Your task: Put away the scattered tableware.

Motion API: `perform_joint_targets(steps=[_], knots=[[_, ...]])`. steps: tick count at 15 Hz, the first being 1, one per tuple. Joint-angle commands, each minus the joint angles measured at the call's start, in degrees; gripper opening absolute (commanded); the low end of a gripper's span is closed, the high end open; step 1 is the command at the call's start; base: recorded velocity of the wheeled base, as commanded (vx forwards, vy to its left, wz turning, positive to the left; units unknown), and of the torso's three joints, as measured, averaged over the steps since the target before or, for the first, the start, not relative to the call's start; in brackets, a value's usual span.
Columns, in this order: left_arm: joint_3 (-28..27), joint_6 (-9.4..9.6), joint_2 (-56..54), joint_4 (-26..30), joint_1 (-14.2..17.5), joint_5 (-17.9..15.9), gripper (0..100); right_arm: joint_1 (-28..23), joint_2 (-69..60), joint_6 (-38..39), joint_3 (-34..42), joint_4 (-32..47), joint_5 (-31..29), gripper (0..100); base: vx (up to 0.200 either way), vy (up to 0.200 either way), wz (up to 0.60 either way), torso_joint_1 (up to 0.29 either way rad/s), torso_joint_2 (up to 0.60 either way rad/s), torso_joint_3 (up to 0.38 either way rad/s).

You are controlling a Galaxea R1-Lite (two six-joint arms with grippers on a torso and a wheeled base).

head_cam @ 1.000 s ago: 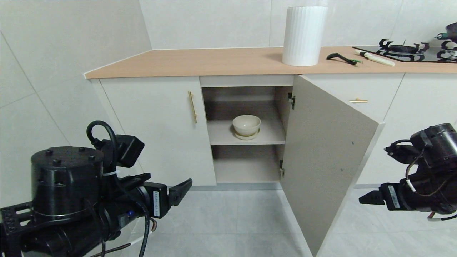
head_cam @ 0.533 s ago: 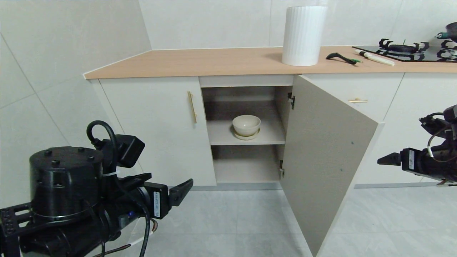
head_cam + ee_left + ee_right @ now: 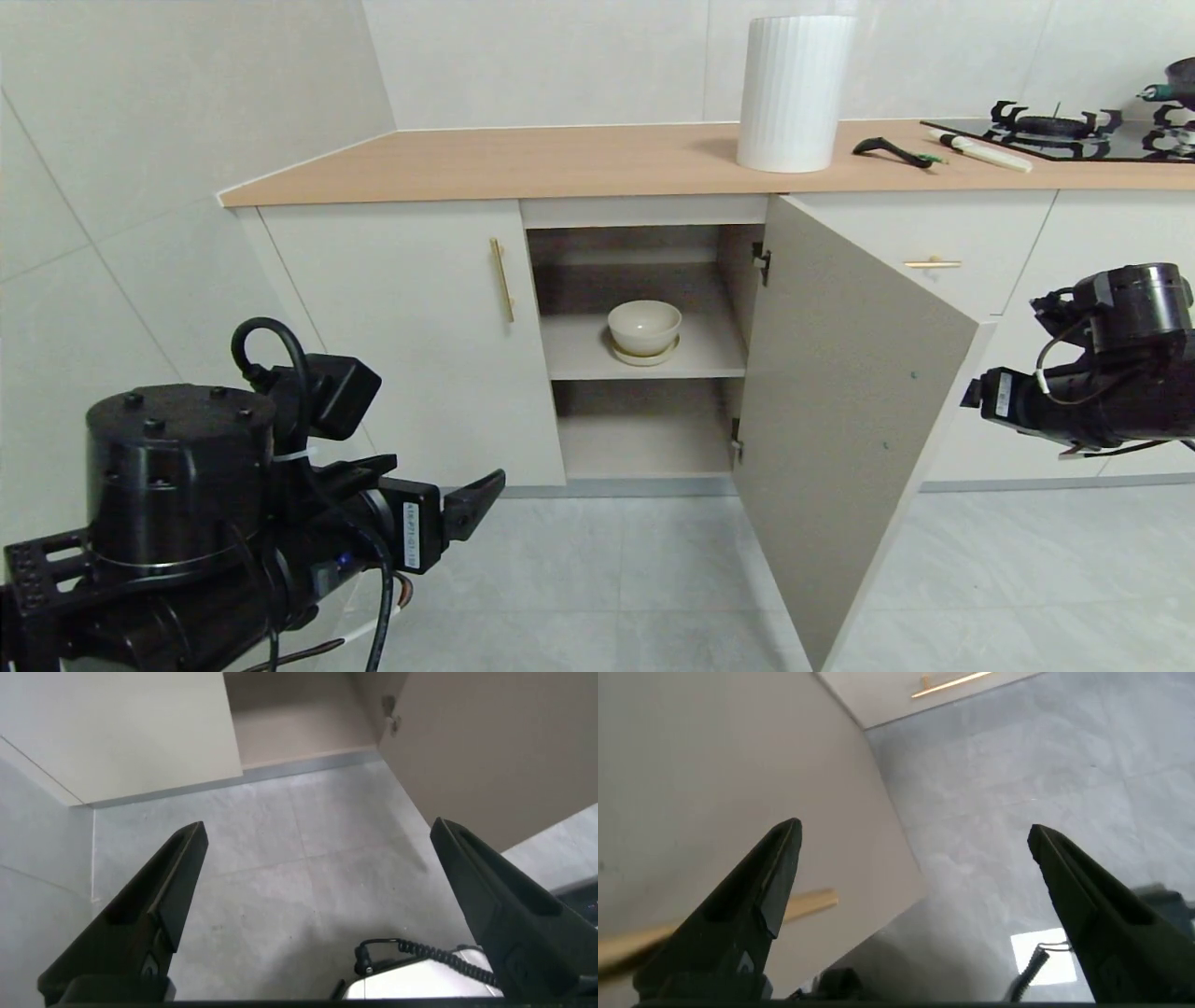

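A cream bowl sits on a small plate on the middle shelf of the open cabinet. The cabinet door stands swung out to the right. My right gripper is at the door's free edge, its tips hidden behind the panel. In the right wrist view, the right gripper is open, and the door's outer face with its gold handle lies beyond the fingers. My left gripper hangs low at the left over the floor, open and holding nothing.
On the wooden counter stand a tall white ribbed container, a black peeler, a cream-handled tool and a gas hob. The left cabinet door is closed. The grey tiled floor lies in front.
My right arm has risen and moved left, from low beside the door up to its free edge. The door's edge has shifted slightly left. The left arm has not moved.
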Motion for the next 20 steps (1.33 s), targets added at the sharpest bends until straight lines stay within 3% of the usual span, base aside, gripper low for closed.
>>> perform_joint_targets(steps=[1,3,8,10,14,20], knots=[[0.0,-0.06,0.9,-0.1,0.0,0.0,100,3.7,1.7,0.2,-0.7,0.0,0.1,100,0.000,0.000,0.00,0.000,0.00,0.000],[-0.1,-0.06,0.9,-0.1,0.1,-0.2,100,6.9,2.0,0.3,-1.1,-0.1,0.2,100,0.000,0.000,0.00,0.000,0.00,0.000],[0.0,-0.41,2.1,-0.1,0.1,-0.1,100,20.5,4.2,1.1,-5.0,-0.2,-0.9,100,0.000,0.000,0.00,0.000,0.00,0.000],[-0.2,-0.41,2.1,-0.2,0.1,-0.1,100,23.1,8.5,0.9,-10.3,-0.2,-0.9,100,0.000,0.000,0.00,0.000,0.00,0.000],[-0.3,-0.32,2.3,-0.1,0.1,0.0,100,24.3,16.6,0.8,-19.7,-0.1,-1.0,100,0.000,0.000,0.00,0.000,0.00,0.000],[-0.3,-0.14,2.5,-0.1,0.1,0.2,100,24.3,18.7,1.0,-20.5,-0.1,-1.0,100,0.000,0.000,0.00,0.000,0.00,0.000]])
